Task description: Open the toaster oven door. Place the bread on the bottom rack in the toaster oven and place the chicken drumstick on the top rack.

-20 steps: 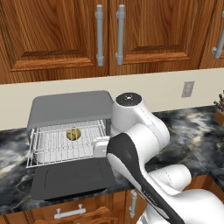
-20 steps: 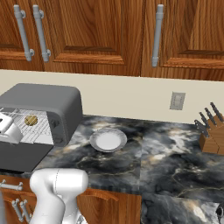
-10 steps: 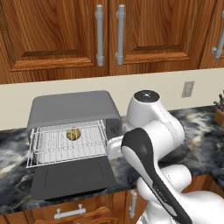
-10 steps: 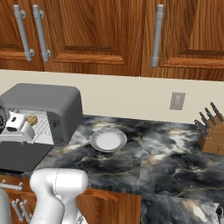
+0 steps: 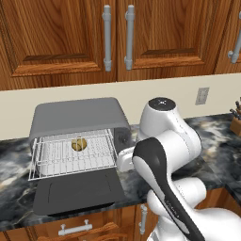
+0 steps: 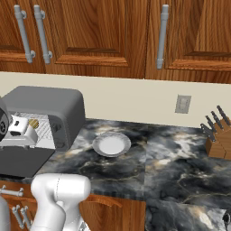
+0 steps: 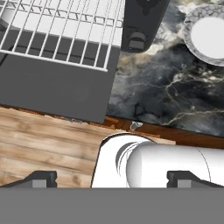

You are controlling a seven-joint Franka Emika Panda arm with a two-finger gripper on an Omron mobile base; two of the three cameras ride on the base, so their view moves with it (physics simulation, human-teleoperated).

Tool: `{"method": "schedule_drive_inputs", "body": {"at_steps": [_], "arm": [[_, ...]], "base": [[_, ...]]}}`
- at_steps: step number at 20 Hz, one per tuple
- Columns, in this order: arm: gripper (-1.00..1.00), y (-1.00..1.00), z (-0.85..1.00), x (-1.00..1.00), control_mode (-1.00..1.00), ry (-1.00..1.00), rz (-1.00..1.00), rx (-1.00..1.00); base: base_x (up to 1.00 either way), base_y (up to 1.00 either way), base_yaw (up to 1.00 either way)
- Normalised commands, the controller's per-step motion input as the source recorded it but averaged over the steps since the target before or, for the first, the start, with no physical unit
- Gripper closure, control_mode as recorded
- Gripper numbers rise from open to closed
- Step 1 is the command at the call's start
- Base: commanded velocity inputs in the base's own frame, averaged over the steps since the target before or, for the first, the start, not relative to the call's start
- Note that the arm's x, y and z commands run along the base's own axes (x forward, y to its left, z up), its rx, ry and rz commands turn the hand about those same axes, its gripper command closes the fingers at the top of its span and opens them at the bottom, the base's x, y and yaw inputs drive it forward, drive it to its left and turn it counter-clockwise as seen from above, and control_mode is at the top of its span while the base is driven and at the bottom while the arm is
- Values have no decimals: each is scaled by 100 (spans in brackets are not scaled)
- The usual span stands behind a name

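grey toaster oven, yellowish-brown bread, seemingly white plate

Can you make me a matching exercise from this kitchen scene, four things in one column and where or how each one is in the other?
Things:
1. toaster oven door
2. bread
3. plate
4. knife block

Places or states:
A. under a pulled-out wire rack
B. far end of the counter, near the wall outlet
C. folded down flat, open
D. on the counter just beside the toaster oven

Pairs: 1-C, 2-A, 3-D, 4-B
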Motion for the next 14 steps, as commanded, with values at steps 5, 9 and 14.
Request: {"method": "schedule_drive_inputs", "body": {"at_steps": [5,9,14], "arm": [[-100,0,0,0,-100,0,0,0],[-100,0,0,0,-100,0,0,0],[-100,0,0,0,-100,0,0,0]], "base": [[0,0,0],[0,0,0],[0,0,0]]}}
